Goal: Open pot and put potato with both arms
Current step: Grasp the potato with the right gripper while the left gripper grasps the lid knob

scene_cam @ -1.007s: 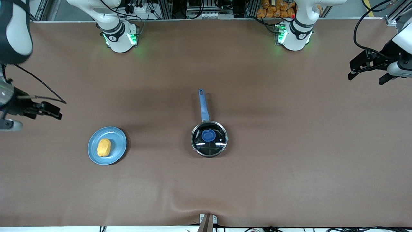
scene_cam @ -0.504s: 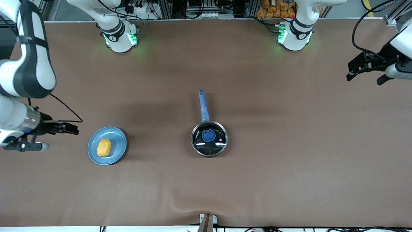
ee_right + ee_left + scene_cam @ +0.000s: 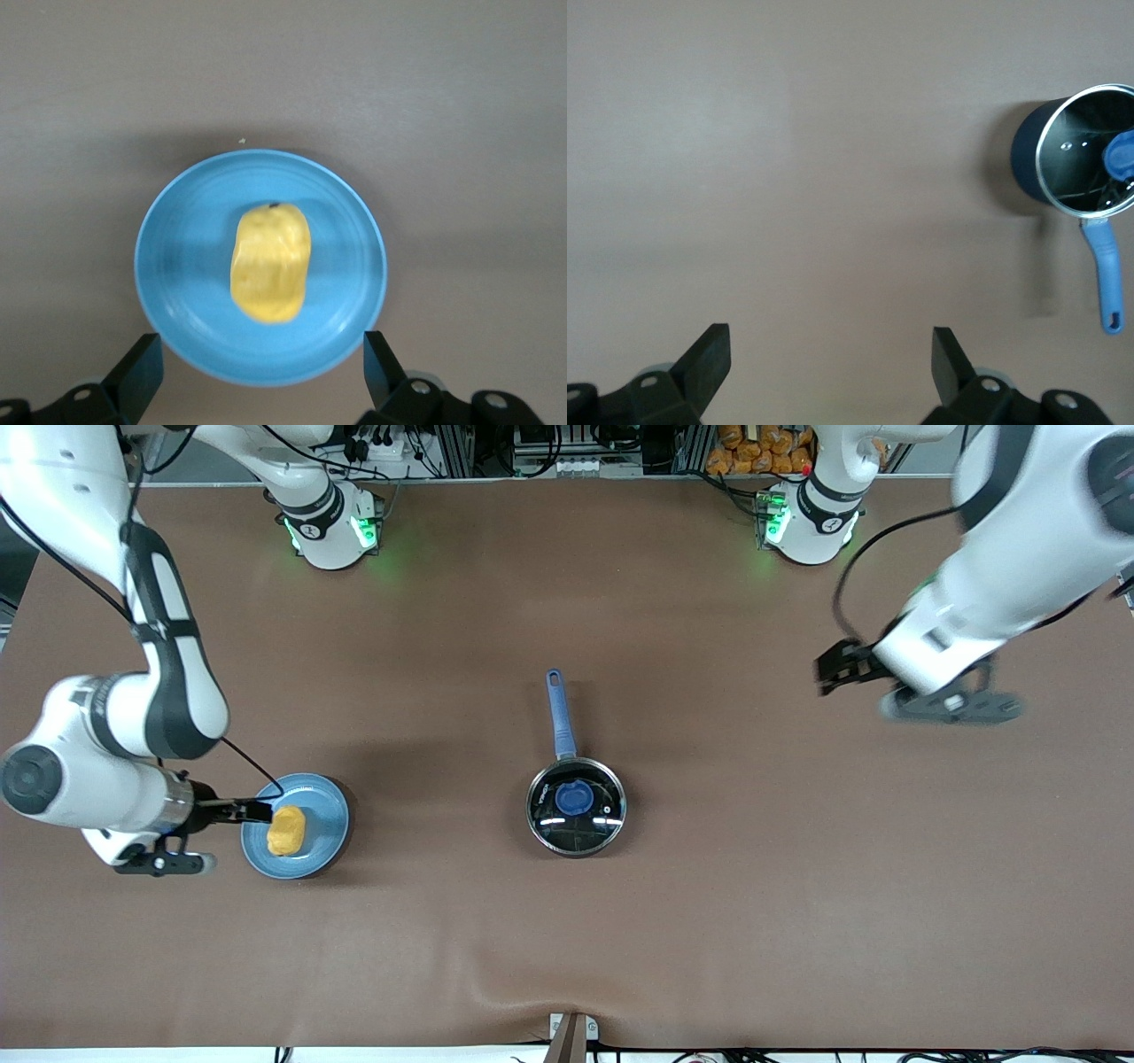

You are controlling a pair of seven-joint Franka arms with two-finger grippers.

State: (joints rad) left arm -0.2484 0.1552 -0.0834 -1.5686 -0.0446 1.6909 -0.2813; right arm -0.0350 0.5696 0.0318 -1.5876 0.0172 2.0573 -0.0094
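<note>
The black pot (image 3: 576, 808) stands mid-table, its blue handle (image 3: 560, 713) pointing toward the robots' bases. The glass lid with a blue knob (image 3: 574, 797) sits on it. The yellow-orange potato (image 3: 286, 830) lies on a blue plate (image 3: 323, 815) toward the right arm's end. My right gripper (image 3: 257, 812) is open over the plate's edge beside the potato. The right wrist view shows the potato (image 3: 270, 263) and the plate (image 3: 177, 292) ahead of the open right gripper (image 3: 263, 359). My left gripper (image 3: 833, 669) is open over bare table toward the left arm's end. The left wrist view shows the left gripper (image 3: 831, 354) empty and the lidded pot (image 3: 1085, 150) farther off.
A brown mat (image 3: 797, 886) covers the table. A small metal bracket (image 3: 571, 1032) sits at the edge nearest the front camera. Cables and equipment line the edge by the robots' bases.
The right arm has swung in from the table's end and brought its gripper to the plate. The left arm has swung in from its end toward the pot. Pot, lid and potato have not moved.
</note>
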